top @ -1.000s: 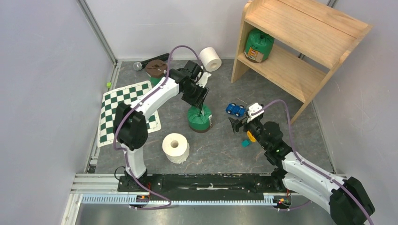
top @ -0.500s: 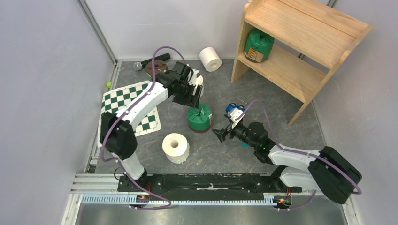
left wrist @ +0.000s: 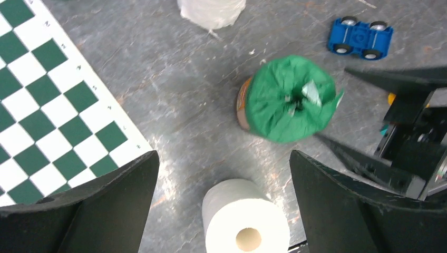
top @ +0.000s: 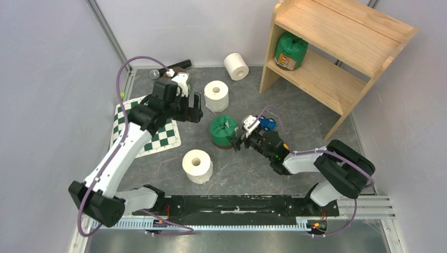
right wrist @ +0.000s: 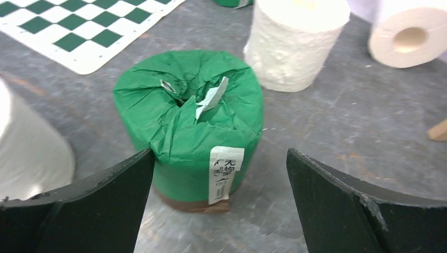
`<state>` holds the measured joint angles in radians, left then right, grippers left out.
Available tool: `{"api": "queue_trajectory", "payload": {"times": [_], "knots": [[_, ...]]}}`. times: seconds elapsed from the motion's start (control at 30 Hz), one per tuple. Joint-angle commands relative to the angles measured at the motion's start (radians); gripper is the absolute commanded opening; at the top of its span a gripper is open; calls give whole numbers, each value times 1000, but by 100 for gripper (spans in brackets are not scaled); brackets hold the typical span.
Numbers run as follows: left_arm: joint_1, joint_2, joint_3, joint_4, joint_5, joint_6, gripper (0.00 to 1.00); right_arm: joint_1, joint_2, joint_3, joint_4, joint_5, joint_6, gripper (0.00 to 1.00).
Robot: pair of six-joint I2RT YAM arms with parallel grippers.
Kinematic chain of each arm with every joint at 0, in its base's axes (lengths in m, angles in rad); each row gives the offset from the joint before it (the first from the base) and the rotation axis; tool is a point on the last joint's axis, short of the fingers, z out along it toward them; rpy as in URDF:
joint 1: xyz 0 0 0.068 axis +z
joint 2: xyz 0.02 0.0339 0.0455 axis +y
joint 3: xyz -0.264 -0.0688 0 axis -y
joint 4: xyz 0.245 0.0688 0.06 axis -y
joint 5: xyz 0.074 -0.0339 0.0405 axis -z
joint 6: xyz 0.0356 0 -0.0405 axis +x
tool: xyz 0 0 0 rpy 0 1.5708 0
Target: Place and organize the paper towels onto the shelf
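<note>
White arms (top: 113, 158), black joints — purple cables (top: 142, 57) looped alongside.

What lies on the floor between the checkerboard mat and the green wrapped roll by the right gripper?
Nothing: the left wrist view shows only bare floor between the checkerboard mat and the green wrapped roll.

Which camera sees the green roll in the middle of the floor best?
The right wrist view: the green roll fills the middle, close up, its crumpled top and white label plain. The left wrist view shows mostly its top from above. The top external view shows it small.
</note>
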<state>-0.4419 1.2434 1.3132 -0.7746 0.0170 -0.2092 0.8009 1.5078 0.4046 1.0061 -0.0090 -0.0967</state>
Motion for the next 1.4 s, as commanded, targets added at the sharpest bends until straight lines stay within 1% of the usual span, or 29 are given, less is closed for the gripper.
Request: {"api": "queue_trajectory", "payload": {"times": [0.0, 0.13, 0.27, 0.33, 0.43, 0.53, 0.63, 0.8, 0.9, 1.0, 1.13, 1.23, 1.37], "knots": [[14, -122, -105, 34, -83, -44, 100, -32, 60, 112, 15, 157, -129, 98], [19, -195, -174, 30, -95, -47, 100, -110, 134, 197, 12, 180, -189, 98], [21, -247, -212, 26, -95, -52, 100, -195, 193, 276, -6, 215, -261, 98], [21, -257, -226, 28, -95, -47, 100, -228, 201, 294, -14, 230, -255, 98], [21, -239, -232, 42, -77, -31, 100, -250, 181, 280, -34, 256, -235, 98], [21, -170, -204, 68, -56, 14, 100, -250, 98, 213, -43, 204, -206, 98], [22, -42, -116, 72, -56, 88, 100, -249, -15, 127, -63, 160, -149, 98], [21, 194, 100, 59, -22, 201, 95, -241, -203, 28, -164, 78, -101, 98], [20, 352, 236, 14, 46, 276, 92, -231, -286, -14, -236, 52, -92, 98], [11, 481, 369, -43, 71, 352, 90, -218, -358, -53, -285, 50, -82, 98], [-16, 611, 500, -86, 86, 436, 88, -199, -430, -86, -335, 52, -57, 98], [-35, 695, 579, -92, 86, 467, 84, -181, -463, -101, -362, 59, -53, 98], [-49, 799, 682, -148, 87, 503, 81, -163, -487, -101, -402, 64, -61, 98]]}}
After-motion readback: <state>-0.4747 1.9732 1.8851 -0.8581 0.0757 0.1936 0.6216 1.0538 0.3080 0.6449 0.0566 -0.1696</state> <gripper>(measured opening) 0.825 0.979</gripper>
